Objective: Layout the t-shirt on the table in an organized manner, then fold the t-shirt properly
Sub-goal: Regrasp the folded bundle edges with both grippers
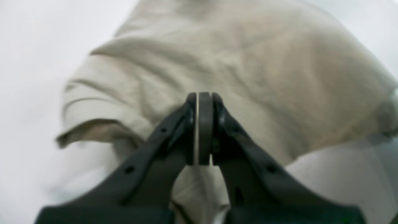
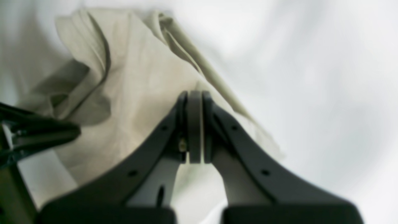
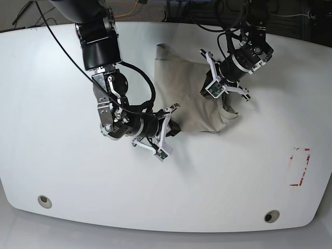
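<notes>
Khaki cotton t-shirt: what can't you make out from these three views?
- Base view: the right gripper and the left gripper cover the spots of the khaki cotton t-shirt they sit over, so any pinch is hidden.
- Left wrist: blurred; the shirt's top runs off the frame's upper edge.
- Right wrist: blurred; cloth behind the closed fingers is hidden, grip unconfirmed.
- Collar label: not visible anywhere.

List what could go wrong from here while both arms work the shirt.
1. Both grippers, the left gripper and the right gripper, look shut over the t-shirt; whether they hold cloth is unclear, so a pull might slip.
2. The shirt is bunched with folded edges; pulling unevenly could add creases.
3. The arms are close together over the table and could collide.
</notes>
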